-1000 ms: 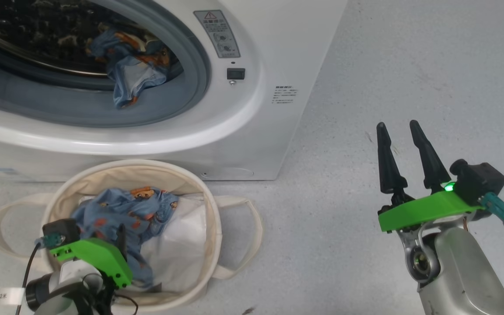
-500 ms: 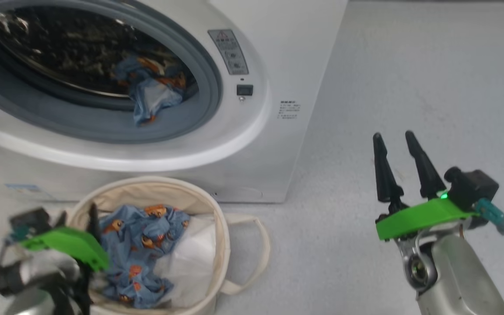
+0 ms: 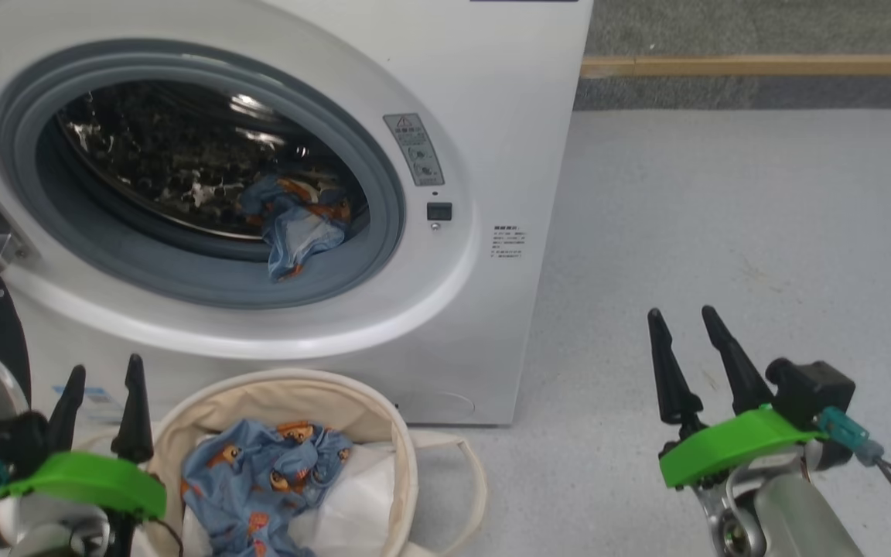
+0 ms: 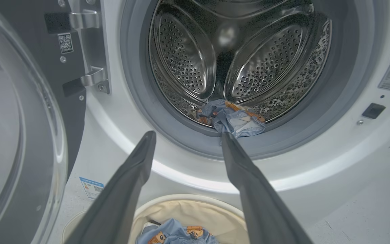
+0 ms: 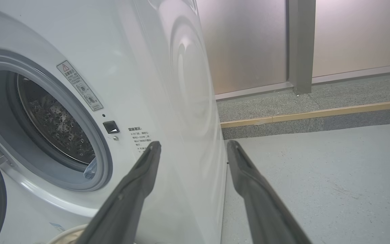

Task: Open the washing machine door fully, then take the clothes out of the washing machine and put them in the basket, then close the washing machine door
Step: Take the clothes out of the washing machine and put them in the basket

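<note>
The left tool (image 3: 105, 370) stands with its two dark fingers parted by a moderate gap, and it holds and touches nothing. It hangs low on the near left, fingers pointing up toward the washing machine (image 3: 492, 116), just left of the basket (image 3: 407, 456). The right tool (image 3: 681, 325) is parted about as wide and is also empty. It hovers over the grey floor (image 3: 724, 216) to the right of the washer, well apart from washer and basket.

The washing machine door (image 4: 12, 118) is swung open to the left, its hinge bracket and bulging glass in plain sight. One piece of the clothes (image 4: 232, 117), blue with orange-brown bears, lies bunched at the front lip of the steel drum (image 4: 188, 61), a fold hanging onto the grey rubber ring (image 3: 206, 282). It sits beyond and above the left tool. In the left wrist view that tool's right fingertip lines up just beneath the fabric, but the head view shows the tool apart from the opening.

A second bear-print piece (image 3: 260, 480) lies crumpled in the basket, on a plain white sheet (image 3: 353, 510), just right of the left tool. The basket stands on the floor, close against the washer's front.
</note>
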Tool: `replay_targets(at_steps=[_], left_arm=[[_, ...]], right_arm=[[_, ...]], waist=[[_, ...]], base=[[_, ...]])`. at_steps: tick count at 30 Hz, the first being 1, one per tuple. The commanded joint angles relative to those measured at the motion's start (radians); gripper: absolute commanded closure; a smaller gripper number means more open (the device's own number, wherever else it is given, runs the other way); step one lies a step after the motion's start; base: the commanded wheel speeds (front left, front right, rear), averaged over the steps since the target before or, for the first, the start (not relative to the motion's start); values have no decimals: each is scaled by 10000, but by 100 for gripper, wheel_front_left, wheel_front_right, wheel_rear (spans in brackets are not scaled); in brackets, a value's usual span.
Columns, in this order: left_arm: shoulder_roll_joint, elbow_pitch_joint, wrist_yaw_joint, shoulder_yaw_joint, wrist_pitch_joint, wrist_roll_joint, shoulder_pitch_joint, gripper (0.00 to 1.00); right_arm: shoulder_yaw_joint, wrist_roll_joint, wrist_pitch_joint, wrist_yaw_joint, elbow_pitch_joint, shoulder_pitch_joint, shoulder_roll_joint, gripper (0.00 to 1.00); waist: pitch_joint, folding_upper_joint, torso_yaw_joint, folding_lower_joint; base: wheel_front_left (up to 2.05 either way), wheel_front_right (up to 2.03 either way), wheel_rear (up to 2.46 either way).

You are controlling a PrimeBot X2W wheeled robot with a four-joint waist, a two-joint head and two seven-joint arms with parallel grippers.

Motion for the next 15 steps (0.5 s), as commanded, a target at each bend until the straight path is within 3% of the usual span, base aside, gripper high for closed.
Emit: replay_targets(at_steps=[1, 6, 15], left_arm=[[451, -584, 118, 454, -119, 106, -145, 0], [443, -2272, 621, 602, -39, 318, 1111, 0], [355, -3579, 846, 756, 445, -57, 2458, 0]], right_arm=[[235, -122, -120, 2, -250, -135, 44, 0], [287, -191, -120, 2, -204, 88, 46, 0], [318, -289, -120, 2, -80, 391, 48, 0]], waist=[[-98, -1, -26, 0], [-339, -1, -13, 0], [-718, -1, -25, 0]], base=[[0, 0, 0], [0, 0, 0], [0, 0, 0]])
